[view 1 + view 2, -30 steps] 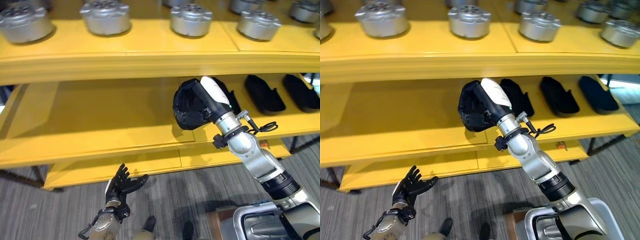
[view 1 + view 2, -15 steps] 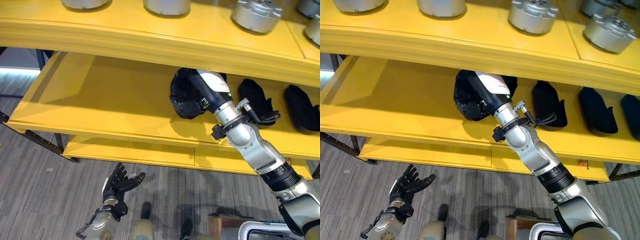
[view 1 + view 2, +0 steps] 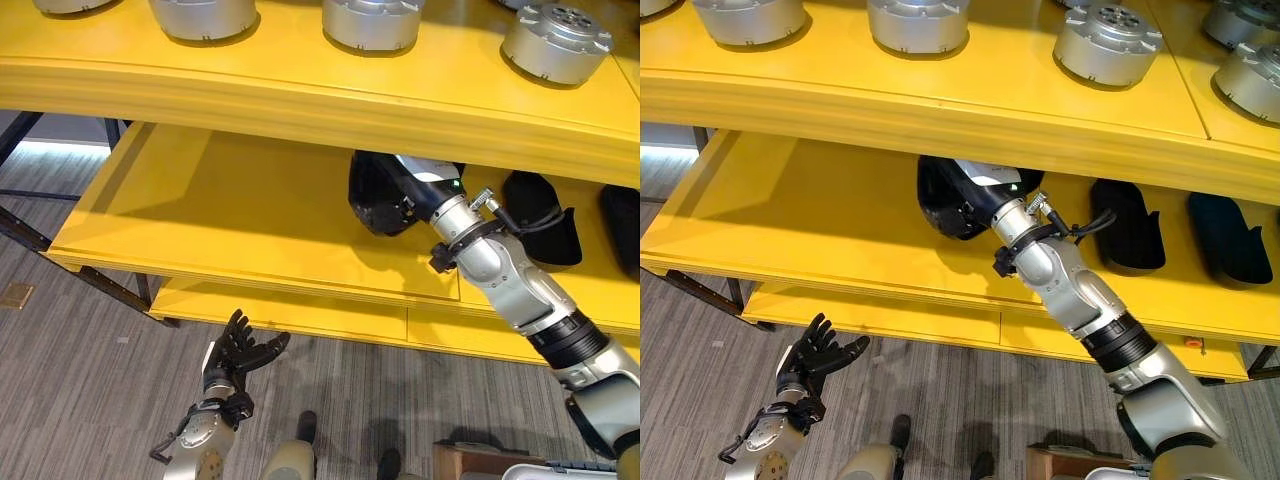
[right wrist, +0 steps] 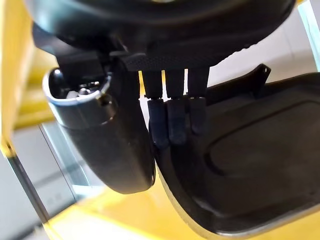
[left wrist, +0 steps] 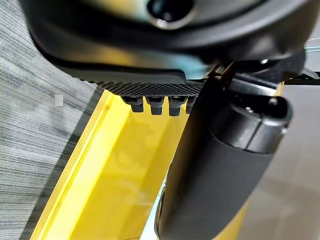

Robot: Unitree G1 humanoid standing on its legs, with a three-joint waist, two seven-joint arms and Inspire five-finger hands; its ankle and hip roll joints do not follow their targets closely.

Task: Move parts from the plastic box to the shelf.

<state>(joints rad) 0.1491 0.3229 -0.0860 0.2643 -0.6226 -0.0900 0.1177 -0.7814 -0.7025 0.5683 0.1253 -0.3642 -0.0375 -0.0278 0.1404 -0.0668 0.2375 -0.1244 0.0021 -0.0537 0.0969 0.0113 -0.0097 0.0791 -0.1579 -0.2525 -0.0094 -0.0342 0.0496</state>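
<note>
Black part [image 3: 378,195] clamped in right hand [image 4: 172,122], reaching into the middle shelf [image 3: 230,215], not yet set down. Two black parts [image 3: 1127,225] already lie to the right. Left hand [image 3: 238,352] idle low, fingers spread.

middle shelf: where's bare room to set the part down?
Free: the middle shelf from its left end up to the black part in the right hand. Crowded: right of that hand, where more black parts lie side by side. The top shelf holds a row of silver parts. The left hand is open, low by the floor.
</note>
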